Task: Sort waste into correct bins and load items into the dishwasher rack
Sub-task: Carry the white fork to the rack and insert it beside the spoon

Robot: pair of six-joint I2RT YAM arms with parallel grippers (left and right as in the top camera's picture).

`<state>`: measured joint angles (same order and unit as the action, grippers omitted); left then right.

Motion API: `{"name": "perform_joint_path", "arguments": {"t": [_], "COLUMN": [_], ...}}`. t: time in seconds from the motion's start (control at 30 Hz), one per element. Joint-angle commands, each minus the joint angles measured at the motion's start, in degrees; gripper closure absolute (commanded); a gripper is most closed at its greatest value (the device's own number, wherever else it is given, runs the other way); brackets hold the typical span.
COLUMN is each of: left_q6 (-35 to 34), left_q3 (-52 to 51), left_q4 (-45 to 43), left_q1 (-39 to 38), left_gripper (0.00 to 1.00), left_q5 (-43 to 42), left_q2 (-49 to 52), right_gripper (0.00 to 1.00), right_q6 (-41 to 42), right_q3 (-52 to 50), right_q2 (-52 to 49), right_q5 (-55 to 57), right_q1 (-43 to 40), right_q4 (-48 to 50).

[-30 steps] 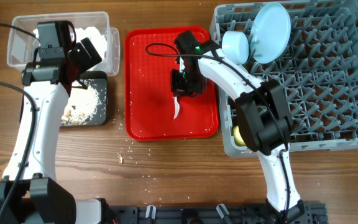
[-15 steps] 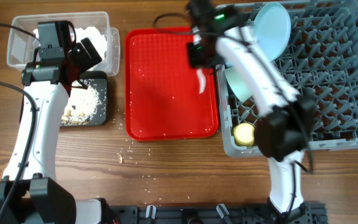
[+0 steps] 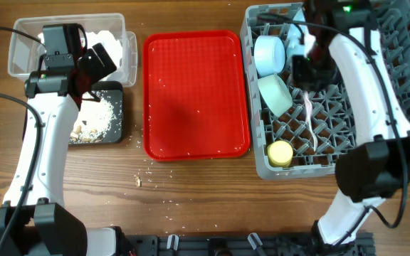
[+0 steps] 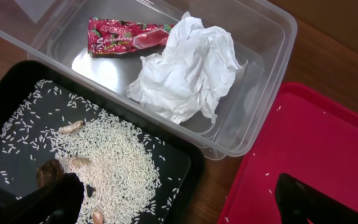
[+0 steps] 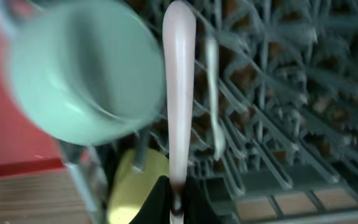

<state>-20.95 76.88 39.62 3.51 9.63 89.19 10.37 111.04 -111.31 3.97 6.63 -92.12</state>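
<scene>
Presently, the right gripper (image 5: 176, 194) is seen pinched on a smooth, slender white plastic utensil (image 5: 179, 93), held over the grey pegged rack (image 3: 404, 107), right of the rounded pale green bowl (image 3: 275, 94). The left gripper (image 4: 179, 199) is held spread above the rice-strewn black tray (image 4: 174, 163).

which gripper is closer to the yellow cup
Right. The right gripper, holding a white utensil, is over the rack near the yellow cup; the left gripper is far off by the black tray.

Overhead: high above, straight down on my whole worktop (image 3: 191, 199).
Left wrist: close, tilted down at clear tub (image 4: 263, 93), black tray (image 4: 176, 165), red serving tray (image 4: 328, 143).
Right wrist: very close, blurred, over my dishwasher rack (image 5: 278, 93).
Shared: overhead covers both patches.
</scene>
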Motion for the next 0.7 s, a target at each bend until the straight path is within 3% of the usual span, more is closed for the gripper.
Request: {"name": "perform_joint_path", "arguments": {"t": [0.0,0.03,0.1,0.3,0.4,0.43,0.47,0.53,0.67], "left_q6": [-0.52,-0.52,-0.52,-0.52,-0.52,-0.52,-0.52,-0.52,-0.52], "left_q3": [0.66,0.66,0.66,0.66,0.66,0.66,0.66,0.66,0.66], "left_q4": [-0.15,-0.15,-0.15,-0.15,-0.15,-0.15,-0.15,-0.15,-0.15], "left_q1": [0.15,0.15,0.15,0.15,0.15,0.15,0.15,0.15,0.15], "left_gripper": [0.00,0.00,0.00,0.00,0.00,0.00,0.00,0.00,0.00], "left_q5": [0.94,0.94,0.94,0.94,0.94,0.94,0.94,0.94,0.94], "left_q2": [-0.24,-0.24,-0.24,-0.24,-0.24,-0.24,-0.24,-0.24,-0.24], "right_gripper": [0.95,0.88,0.49,0.48,0.53,0.08,0.00,0.00,0.00], "right_q6": [0.66,0.24,0.11,1.38,1.90,3.41,6.69,10.78,10.54], "right_q3": [-6.67,-7.82,-10.27,-7.28,-5.31,-5.11,-5.11,-5.11,-5.14], "right_q2": [3.43,3.43,3.43,6.73,16.20,20.15,24.35,30.86,39.78], "right_q5": [2.84,2.84,2.67,3.08,2.99,0.92,-3.06,-5.99,-5.97], "right_q1": [-2.23,-2.21,-2.21,-2.14,-1.42,-1.36,-1.36,-1.36,-1.36], "right_q4": [0.61,0.98,2.25,2.89,3.61,4.20,5.51,7.58,5.79]}}
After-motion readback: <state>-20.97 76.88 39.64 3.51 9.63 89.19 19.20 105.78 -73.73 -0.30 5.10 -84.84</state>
